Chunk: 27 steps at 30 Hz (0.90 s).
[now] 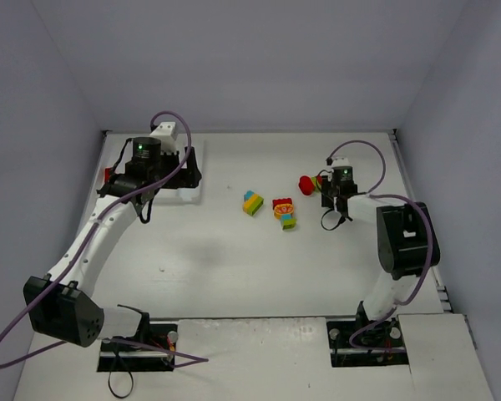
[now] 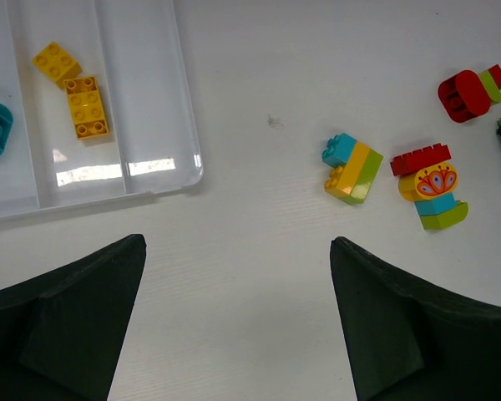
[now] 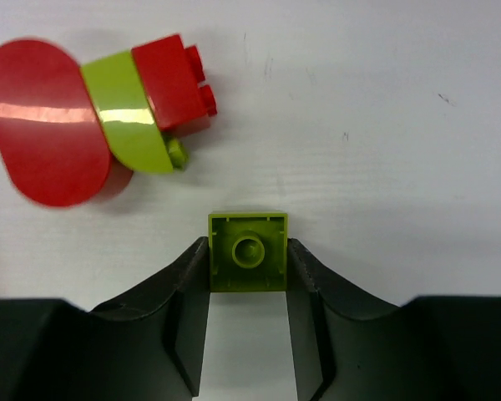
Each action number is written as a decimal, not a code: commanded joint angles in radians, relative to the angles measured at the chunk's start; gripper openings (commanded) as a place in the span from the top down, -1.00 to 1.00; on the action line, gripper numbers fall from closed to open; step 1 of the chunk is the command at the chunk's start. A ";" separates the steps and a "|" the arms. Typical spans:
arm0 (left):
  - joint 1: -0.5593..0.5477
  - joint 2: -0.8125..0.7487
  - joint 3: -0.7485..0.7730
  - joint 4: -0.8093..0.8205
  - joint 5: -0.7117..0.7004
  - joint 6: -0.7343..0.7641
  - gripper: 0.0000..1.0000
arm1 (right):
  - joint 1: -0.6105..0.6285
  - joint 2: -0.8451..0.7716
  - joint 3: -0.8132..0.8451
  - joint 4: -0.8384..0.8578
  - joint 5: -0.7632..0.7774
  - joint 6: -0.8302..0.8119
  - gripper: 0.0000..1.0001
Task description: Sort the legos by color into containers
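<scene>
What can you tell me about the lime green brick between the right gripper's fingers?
The lime green brick is a small square piece of glossy plastic, seen from its hollow underside: thin walls around one round tube. It sits squarely between the black fingers of the right gripper, one against each side. Whether it rests on the white table cannot be told. The red-and-green clump lies apart from it.
</scene>
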 commanded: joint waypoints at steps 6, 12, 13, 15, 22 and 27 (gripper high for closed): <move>-0.044 0.013 0.038 0.097 0.220 -0.036 -0.70 | 0.121 -0.474 -0.140 0.063 -0.119 -0.134 1.00; -0.177 0.042 0.096 0.062 0.417 -0.087 -0.70 | 0.285 -0.715 -0.226 0.072 -0.254 -0.197 1.00; -0.194 0.042 0.116 0.057 0.428 -0.102 -0.70 | 0.325 -0.776 -0.238 0.078 -0.271 -0.209 1.00; -0.243 0.039 0.135 0.045 0.435 -0.114 -0.70 | 0.366 -0.851 -0.266 0.089 -0.300 -0.217 1.00; -0.358 0.061 0.167 0.088 0.418 -0.194 -0.66 | 0.535 -0.918 -0.281 0.054 -0.296 -0.303 1.00; -0.384 0.096 0.179 0.129 0.435 -0.251 -0.51 | 0.572 -0.933 -0.286 0.050 -0.283 -0.318 0.98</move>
